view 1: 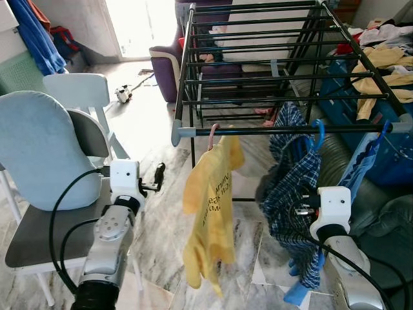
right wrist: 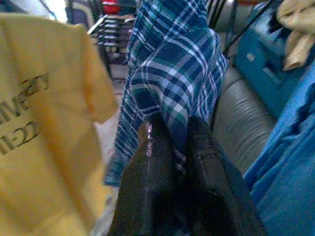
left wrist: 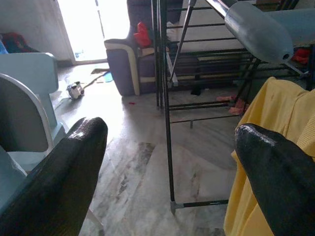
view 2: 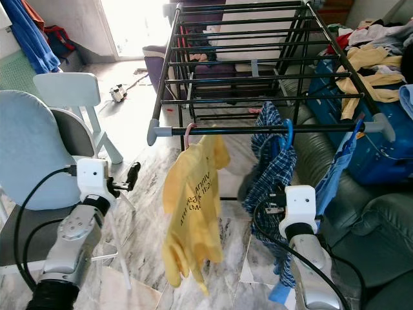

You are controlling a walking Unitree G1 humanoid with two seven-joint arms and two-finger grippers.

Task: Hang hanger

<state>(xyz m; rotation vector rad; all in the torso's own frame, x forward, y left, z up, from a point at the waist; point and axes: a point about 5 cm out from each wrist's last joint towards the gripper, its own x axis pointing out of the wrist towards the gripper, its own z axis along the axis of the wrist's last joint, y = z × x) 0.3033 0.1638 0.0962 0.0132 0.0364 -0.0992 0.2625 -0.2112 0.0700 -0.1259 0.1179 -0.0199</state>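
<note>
The blue hanger [view 1: 317, 137] is seen held up in front of the front rail [view 1: 290, 130] of the drying rack [view 1: 258, 58], with the plaid shirt [view 1: 290, 194] draped down from it, and the right end effector [right wrist: 172, 147] is raised just below and in front of that shirt. In the right wrist view its two black fingers [right wrist: 150, 162] are pressed nearly together with plaid cloth lying right at their tips, held between them. So the hanger lies up and slightly ahead of the right end effector, its long axis running roughly across the rail, and the right arm is clearly the nearer one. The left end effector [view 1: 157, 177] is held out near the rack's left corner, fingers spread wide and holding nothing, with the rack leg and floor seen between them. Just to its right the yellow shirt [view 1: 210, 206] is hung from a pink hanger [view 1: 213, 134] on the same rail, near the plaid one. On the other side a blue garment [view 1: 364, 161] is draped from the rail's right end, close beside the plaid shirt. A grey sofa [view 1: 381, 200] sits behind the right arm, a pale blue chair [view 1: 39, 155] beside the left. Any sideways move along the rail is judged to be hemmed in by those neighbouring garments.
</note>
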